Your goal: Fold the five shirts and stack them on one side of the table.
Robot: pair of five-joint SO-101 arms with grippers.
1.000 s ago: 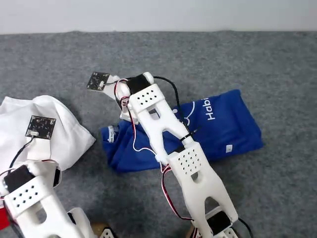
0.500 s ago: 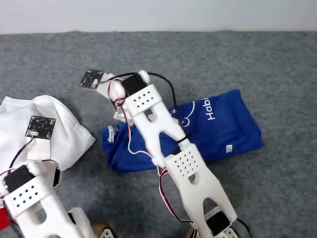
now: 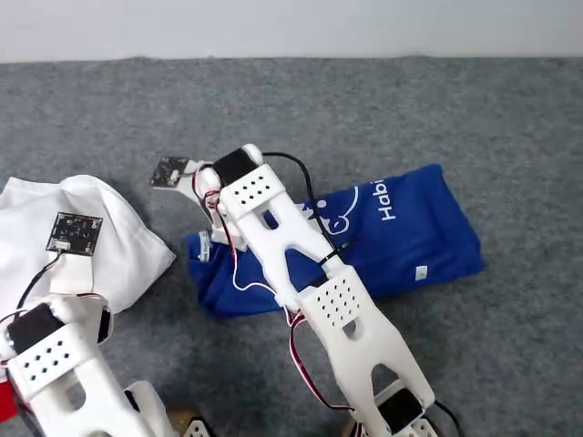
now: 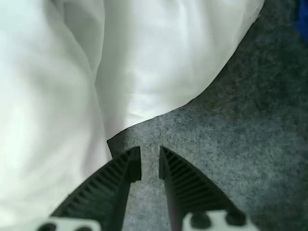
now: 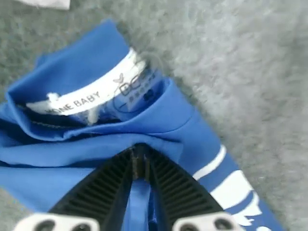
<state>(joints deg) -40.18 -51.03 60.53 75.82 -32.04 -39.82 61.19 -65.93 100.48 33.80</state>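
Seen from above, the blue shirt [image 3: 410, 237] lay on the grey table [image 3: 474, 109] under the right arm [image 3: 273, 228], with a white shirt [image 3: 118, 246] off to the left. At the left wrist, the left claw [image 4: 150, 161] hung barely parted and empty beside the white shirt's edge. At the right wrist, the right claw [image 5: 139, 161] hung shut and empty over the blue shirt near its neck label [image 5: 91, 96].

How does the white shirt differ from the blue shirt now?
The white shirt lies bunched at the high view's left edge; the blue shirt lies flatter near the middle. The right hand hangs shut and empty over the blue shirt; no hand holds the white shirt. Both rest on grey carpet.
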